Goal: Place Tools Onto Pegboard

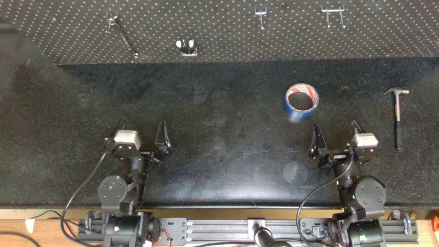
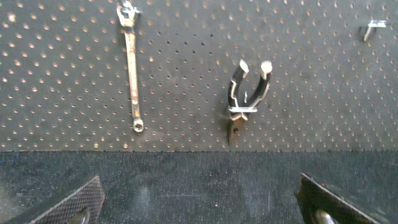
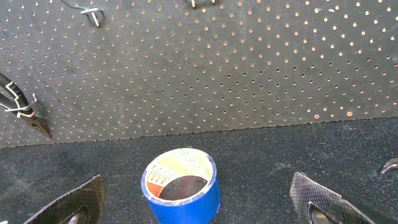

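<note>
A blue tape roll stands on the dark table, right of centre. A hammer lies flat at the far right, its head toward the pegboard. A wrench and pliers hang on the pegboard. My right gripper is open, low over the table just short of the tape roll, which sits slightly off-centre ahead of the right gripper. My left gripper is open and holds nothing. It faces the hanging wrench and pliers.
Two bare metal hooks stick out of the pegboard's right half. The hammer head shows at the edge of the right wrist view. Open dark table lies between the two arms.
</note>
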`<action>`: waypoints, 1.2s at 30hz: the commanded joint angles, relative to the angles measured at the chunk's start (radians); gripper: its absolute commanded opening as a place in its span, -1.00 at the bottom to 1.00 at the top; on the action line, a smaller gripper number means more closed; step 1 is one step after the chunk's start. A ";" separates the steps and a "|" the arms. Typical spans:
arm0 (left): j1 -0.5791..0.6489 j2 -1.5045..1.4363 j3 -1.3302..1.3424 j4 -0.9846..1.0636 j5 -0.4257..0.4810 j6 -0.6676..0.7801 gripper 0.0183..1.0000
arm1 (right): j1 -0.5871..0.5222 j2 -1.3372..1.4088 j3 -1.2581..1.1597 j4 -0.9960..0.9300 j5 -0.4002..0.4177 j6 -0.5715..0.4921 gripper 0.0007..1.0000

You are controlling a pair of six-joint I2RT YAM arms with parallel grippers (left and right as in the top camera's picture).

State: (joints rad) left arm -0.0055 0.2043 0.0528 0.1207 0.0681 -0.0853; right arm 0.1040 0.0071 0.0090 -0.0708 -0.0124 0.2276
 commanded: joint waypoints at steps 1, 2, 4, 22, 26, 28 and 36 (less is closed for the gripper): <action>-0.022 -0.113 -0.037 -0.115 -0.018 0.058 0.99 | 0.004 -0.006 -0.005 -0.003 0.005 0.011 0.95; -0.023 -0.163 -0.047 -0.183 -0.019 0.058 0.99 | 0.004 -0.006 -0.005 -0.003 0.005 0.011 0.95; -0.031 -0.201 -0.047 -0.201 -0.031 0.073 1.00 | 0.004 -0.006 -0.005 -0.003 0.005 0.011 0.95; -0.074 -0.201 -0.047 -0.203 -0.060 0.117 0.99 | 0.005 -0.006 -0.005 -0.003 0.008 -0.064 0.95; -0.074 -0.201 -0.047 -0.203 -0.060 0.117 0.99 | 0.009 -0.004 0.006 0.007 0.020 -0.132 0.95; -0.074 -0.201 -0.047 -0.203 -0.060 0.117 0.99 | 0.011 0.054 0.049 0.007 0.008 -0.148 0.95; -0.074 -0.201 -0.047 -0.203 -0.060 0.117 0.99 | 0.025 1.191 0.790 -0.280 0.002 -0.249 0.95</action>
State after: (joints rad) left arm -0.0757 0.0135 0.0078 -0.0750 0.0227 0.0227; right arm 0.1131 1.0370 0.6769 -0.3271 -0.0093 0.0067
